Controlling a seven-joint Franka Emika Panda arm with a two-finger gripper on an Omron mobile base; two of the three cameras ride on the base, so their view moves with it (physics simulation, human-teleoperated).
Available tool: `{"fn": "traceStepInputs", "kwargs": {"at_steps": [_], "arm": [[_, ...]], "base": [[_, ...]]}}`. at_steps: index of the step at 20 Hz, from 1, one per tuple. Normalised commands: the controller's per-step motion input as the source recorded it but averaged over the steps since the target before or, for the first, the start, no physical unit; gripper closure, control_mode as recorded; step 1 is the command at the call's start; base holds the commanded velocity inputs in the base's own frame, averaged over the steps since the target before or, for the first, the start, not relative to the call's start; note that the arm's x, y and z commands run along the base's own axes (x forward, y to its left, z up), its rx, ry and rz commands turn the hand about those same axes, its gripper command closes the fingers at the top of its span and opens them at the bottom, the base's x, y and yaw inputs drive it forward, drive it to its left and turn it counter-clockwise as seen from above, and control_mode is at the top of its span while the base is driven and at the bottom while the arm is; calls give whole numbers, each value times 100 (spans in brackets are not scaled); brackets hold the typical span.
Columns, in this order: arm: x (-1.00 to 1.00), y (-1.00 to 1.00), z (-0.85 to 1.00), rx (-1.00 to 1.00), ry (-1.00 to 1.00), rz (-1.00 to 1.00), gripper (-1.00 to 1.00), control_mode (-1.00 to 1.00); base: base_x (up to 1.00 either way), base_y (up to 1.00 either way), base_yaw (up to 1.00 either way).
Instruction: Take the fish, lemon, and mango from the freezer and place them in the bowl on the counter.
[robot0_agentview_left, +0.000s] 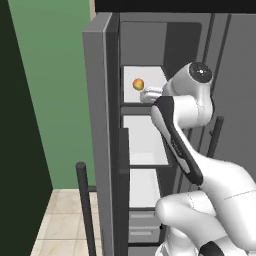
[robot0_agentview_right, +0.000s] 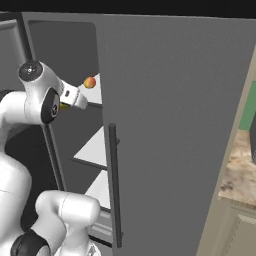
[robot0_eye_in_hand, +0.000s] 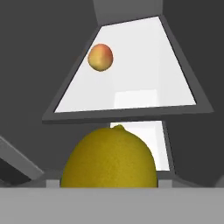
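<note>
Freezer (robot0_agentview_left: 145, 140) stands open in the left base view, its grey door (robot0_agentview_left: 100, 140) swung out on the left and its white shelves stacked one under another, with grey drawers at the bottom; the mango (robot0_agentview_left: 138, 84) rests on the top shelf (robot0_agentview_left: 145, 75), toward that shelf's left side; the white arm rises from the lower right and reaches into the freezer at the level of that top shelf, its wrist just right of the mango and a little lower; the fingertips themselves are hidden behind the wrist here. Right base view looks past the wide grey fridge door (robot0_agentview_right: 170, 125) with its dark bar handle (robot0_agentview_right: 114, 185); left of that door the freezer's top shelf shows the mango (robot0_agentview_right: 89, 82) near its left edge, and the gripper (robot0_agentview_right: 65, 106) sits just below and left of the mango with a sliver of yellow, the lemon (robot0_agentview_right: 64, 106), at its tip; a strip of marbled counter (robot0_agentview_right: 242, 170) lies far to the right of the freezer. Hand view has the lemon (robot0_eye_in_hand: 109, 158) large and close at the bottom, right at the fingers, clear of the shelf and so pinched in the half-spread jaws; beyond it the white top shelf carries the mango (robot0_eye_in_hand: 100, 57), well apart from the lemon.
</note>
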Motion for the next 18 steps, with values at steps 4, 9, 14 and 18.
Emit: {"fn": "traceStepInputs", "kwargs": {"at_steps": [4,9,14,18], "arm": [[-100,-3,-32,0,0,-10,100,-100],[0,0,0,0,0,0,100,100],[0,0,0,0,0,0,100,100],[0,0,0,0,0,0,100,100]], "base": [[0,0,0],[-100,-4,-16],[-100,-52,-27],[-49,-100,-43]]}}
